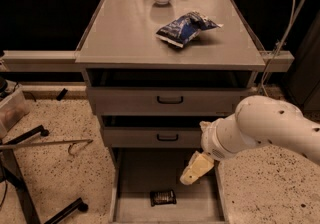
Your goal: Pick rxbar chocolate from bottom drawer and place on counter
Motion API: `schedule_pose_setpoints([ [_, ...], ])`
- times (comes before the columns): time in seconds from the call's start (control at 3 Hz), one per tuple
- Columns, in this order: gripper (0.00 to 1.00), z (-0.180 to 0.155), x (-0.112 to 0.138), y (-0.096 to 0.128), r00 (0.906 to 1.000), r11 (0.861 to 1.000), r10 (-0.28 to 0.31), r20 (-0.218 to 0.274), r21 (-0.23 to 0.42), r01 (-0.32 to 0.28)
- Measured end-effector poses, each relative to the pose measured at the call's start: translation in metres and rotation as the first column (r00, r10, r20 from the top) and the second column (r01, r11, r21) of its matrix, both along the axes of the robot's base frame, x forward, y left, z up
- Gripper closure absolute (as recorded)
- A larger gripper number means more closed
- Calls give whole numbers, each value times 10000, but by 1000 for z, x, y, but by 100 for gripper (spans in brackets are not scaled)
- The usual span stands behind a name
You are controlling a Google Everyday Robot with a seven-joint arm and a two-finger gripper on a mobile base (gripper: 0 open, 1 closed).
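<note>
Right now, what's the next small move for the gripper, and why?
Probably lower the gripper and shift it picture-left, over the rxbar chocolate. The bar lies flat on the floor of the open bottom drawer; the gripper hangs above and picture-right of it, not touching.

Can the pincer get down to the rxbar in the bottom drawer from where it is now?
Probably yes. The bottom drawer is pulled open, the rxbar chocolate lying uncovered on its floor near the front. The pincer hangs over the open drawer, off to one side of the bar and higher, with nothing between them.
</note>
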State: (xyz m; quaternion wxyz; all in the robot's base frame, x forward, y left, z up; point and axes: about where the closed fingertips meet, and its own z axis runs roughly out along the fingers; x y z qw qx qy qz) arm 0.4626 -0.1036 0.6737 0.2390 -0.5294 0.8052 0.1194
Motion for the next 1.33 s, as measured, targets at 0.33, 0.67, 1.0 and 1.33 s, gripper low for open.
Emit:
schedule_pose_setpoints([
  [0.33, 0, 0, 0, 0, 10000, 10000, 0, 1, 0, 0],
  [0.67, 0, -30, 3, 0, 9997, 9993, -165, 185, 347, 159],
  [1.0, 0, -124, -4, 0, 9994, 9961, -344, -61, 817, 348],
  [1.33, 0, -181, 18, -4, 9931, 9834, -916, 736, 1633, 786],
])
